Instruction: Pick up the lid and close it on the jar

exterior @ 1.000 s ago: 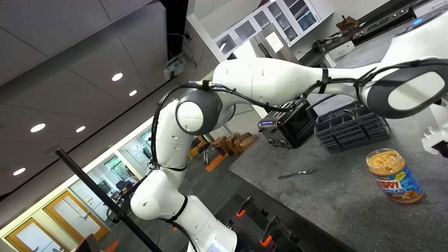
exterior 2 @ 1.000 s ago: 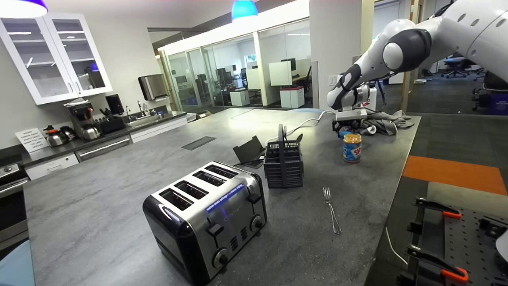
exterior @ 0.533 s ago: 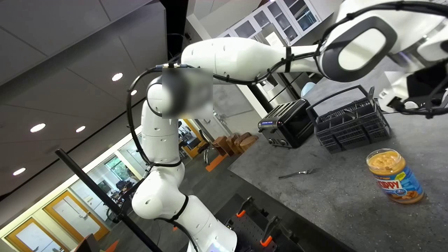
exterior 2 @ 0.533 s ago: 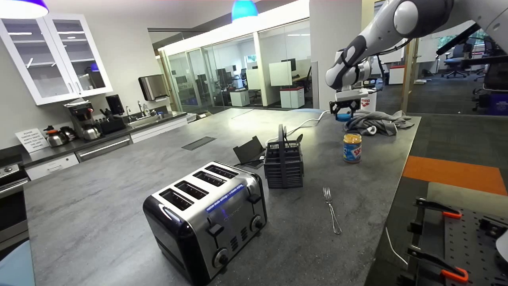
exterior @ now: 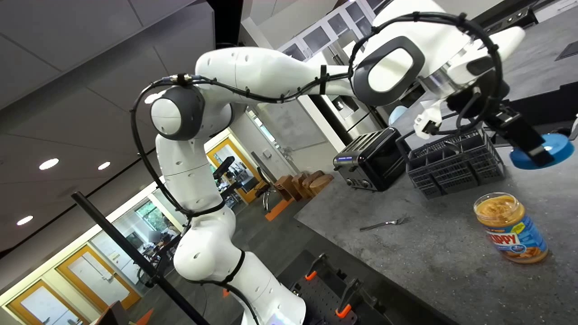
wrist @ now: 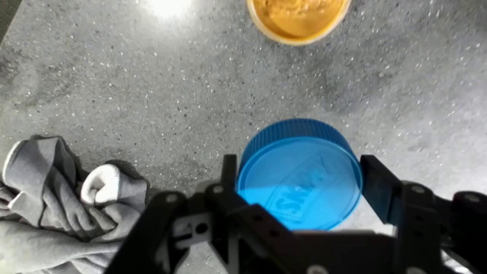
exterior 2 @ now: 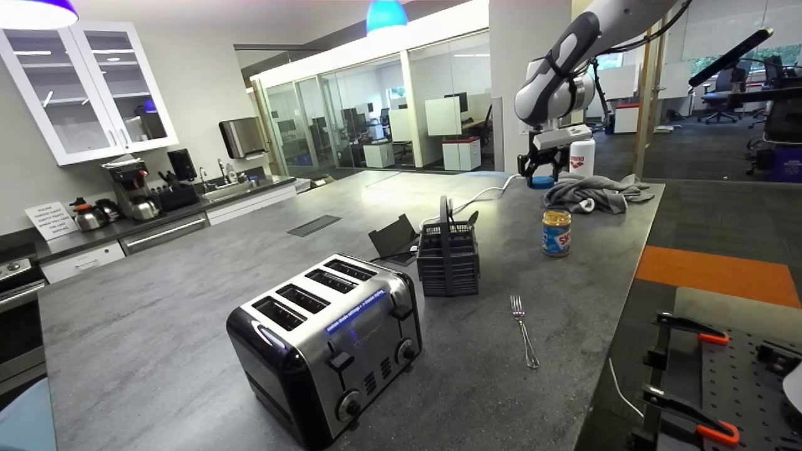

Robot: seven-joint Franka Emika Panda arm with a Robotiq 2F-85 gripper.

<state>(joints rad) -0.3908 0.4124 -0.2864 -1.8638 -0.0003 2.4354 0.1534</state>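
Note:
The jar (exterior: 515, 234) stands upright and open on the grey counter, with tan peanut butter inside and a blue label with red lettering. It also shows in an exterior view (exterior 2: 556, 235) and, cut off at the top edge, in the wrist view (wrist: 298, 19). The round blue lid (wrist: 300, 182) is held between the two fingers of my gripper (wrist: 298, 167), its top face towards the wrist camera. In both exterior views the lid (exterior: 562, 149) (exterior 2: 541, 182) is in the gripper, above the counter and apart from the jar. The gripper touches its sides.
A black wire basket (exterior: 456, 167) stands near the jar, with a black toaster (exterior 2: 326, 351) beyond it. A fork (exterior 2: 525, 332) lies on the counter. A grey cloth (wrist: 95, 213) lies on the counter near the lid; a white bottle (exterior 2: 581, 156) stands behind it.
The gripper has lifted the lid from low beside the jar to higher above the counter. In an exterior view the arm has swung left, bringing the lid into view. The jar has not moved.

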